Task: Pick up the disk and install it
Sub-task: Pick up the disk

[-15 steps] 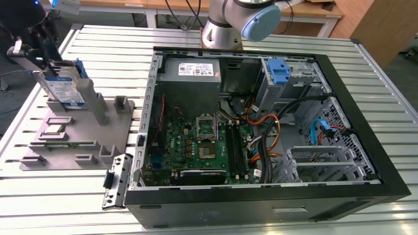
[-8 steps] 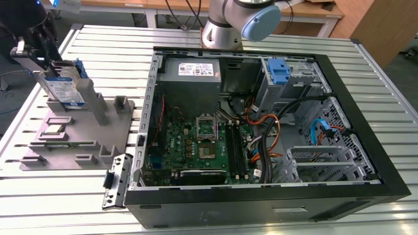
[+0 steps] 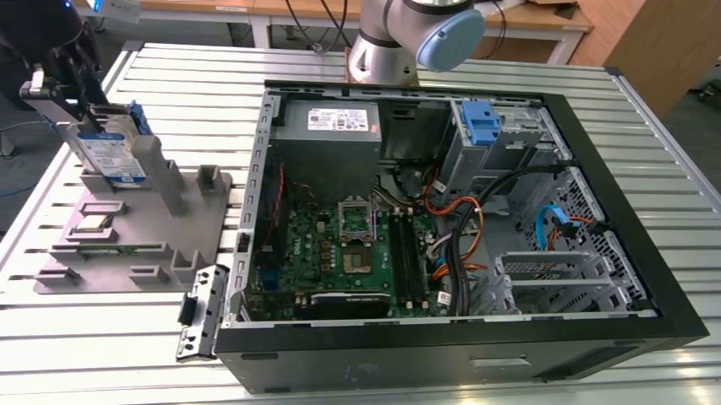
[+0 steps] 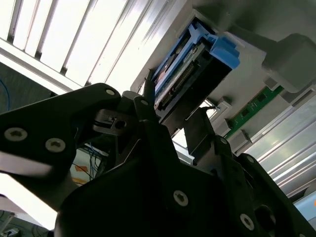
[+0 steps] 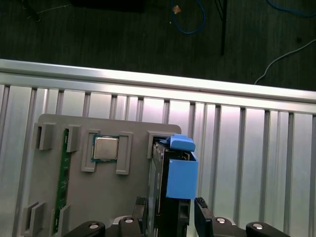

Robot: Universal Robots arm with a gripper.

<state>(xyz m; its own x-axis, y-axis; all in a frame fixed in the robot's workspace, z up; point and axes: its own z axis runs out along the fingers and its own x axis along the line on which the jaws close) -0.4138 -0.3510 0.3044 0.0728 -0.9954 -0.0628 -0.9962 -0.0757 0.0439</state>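
Note:
The disk [image 3: 113, 155], silver with a white-and-blue label and blue rails, stands on edge in a slot of the grey fixture [image 3: 169, 221] at the exterior view's left. My gripper [image 3: 81, 118] hangs right over it. In both wrist views the black fingers [image 5: 140, 211] straddle the disk [image 5: 178, 174] on its two broad sides, with a thin gap showing at each side. The gripper [image 5: 170, 211] is open around it. From below, the disk [image 4: 190, 64] sits between the fingertips of the gripper [image 4: 173, 116]. The disk still rests in its slot.
An open computer case [image 3: 631, 278] lies on the slatted metal table [image 3: 203, 76] to the exterior view's right, with a grey power-supply box [image 3: 333, 122], an upright blue latch [image 3: 482, 123] and loose cables inside. The fixture [image 5: 74, 197] also holds a processor chip [image 5: 105, 148] and a green memory stick [image 5: 62, 168].

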